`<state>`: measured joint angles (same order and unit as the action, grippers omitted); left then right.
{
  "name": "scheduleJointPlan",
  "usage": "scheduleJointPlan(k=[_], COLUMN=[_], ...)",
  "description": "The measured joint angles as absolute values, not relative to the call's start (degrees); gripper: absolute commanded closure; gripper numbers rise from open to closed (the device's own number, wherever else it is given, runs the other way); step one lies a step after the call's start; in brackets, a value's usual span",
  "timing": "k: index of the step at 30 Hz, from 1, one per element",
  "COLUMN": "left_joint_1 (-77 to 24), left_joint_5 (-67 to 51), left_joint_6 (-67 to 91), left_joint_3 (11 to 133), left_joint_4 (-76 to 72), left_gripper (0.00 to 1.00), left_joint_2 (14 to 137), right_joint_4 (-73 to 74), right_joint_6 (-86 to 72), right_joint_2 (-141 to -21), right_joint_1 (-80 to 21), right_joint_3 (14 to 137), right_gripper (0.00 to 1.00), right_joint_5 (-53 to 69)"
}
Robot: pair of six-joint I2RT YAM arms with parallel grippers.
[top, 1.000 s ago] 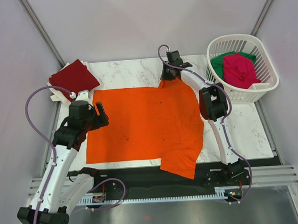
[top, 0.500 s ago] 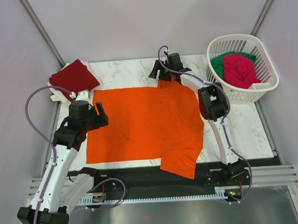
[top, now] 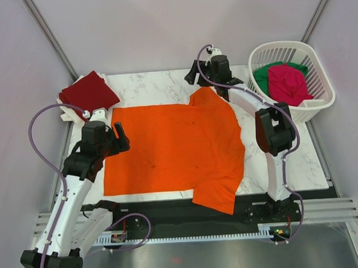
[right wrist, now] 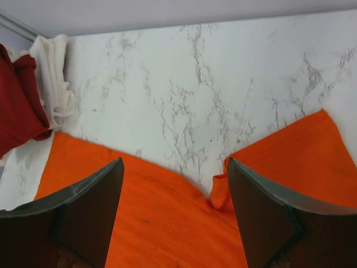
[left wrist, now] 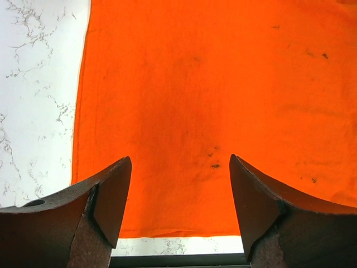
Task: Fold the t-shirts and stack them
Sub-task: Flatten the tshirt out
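Observation:
A bright orange t-shirt point(top: 174, 149) lies spread flat on the marble table point(top: 146, 84), one sleeve hanging over the near edge. My left gripper point(top: 120, 137) hovers open over its left hem point(left wrist: 195, 100), with nothing between the fingers point(left wrist: 111, 195). My right gripper point(top: 205, 78) stands open above the far sleeve point(right wrist: 290, 151) at the back edge and holds nothing. A folded dark red t-shirt point(top: 88, 92) rests at the back left corner. A magenta-pink t-shirt point(top: 287, 83) and a green one point(top: 263, 77) lie bunched in the basket.
The white lattice basket point(top: 298, 111) stands at the back right, beside the right arm. A white cloth point(right wrist: 53, 72) sticks out from under the dark red shirt point(right wrist: 19, 100). A black strip runs along the table's near edge point(top: 171, 209).
My right gripper opened and let go of the orange shirt's far sleeve, then rose. The sleeve now lies on the table. The left arm stayed put.

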<state>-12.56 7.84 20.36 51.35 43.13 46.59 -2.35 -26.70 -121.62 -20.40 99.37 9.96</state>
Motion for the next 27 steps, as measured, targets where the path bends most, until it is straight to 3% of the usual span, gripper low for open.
scheduleJointPlan(k=[14, 27], left_joint_1=[-12.58, -12.56], left_joint_5=[5.91, 8.86], left_joint_6=[20.45, 21.5], left_joint_3=[51.37, 51.33], left_joint_4=[45.43, 46.19], left_gripper=[0.2, 0.21], left_joint_2=[42.76, 41.82], right_joint_4=[0.69, 1.67], right_joint_6=[-27.83, -32.62], right_joint_2=[-132.9, -146.65], right_joint_1=[-20.4, -17.3], right_joint_3=[99.09, 118.78], right_gripper=[0.17, 0.16], right_joint_5=[9.78, 9.17])
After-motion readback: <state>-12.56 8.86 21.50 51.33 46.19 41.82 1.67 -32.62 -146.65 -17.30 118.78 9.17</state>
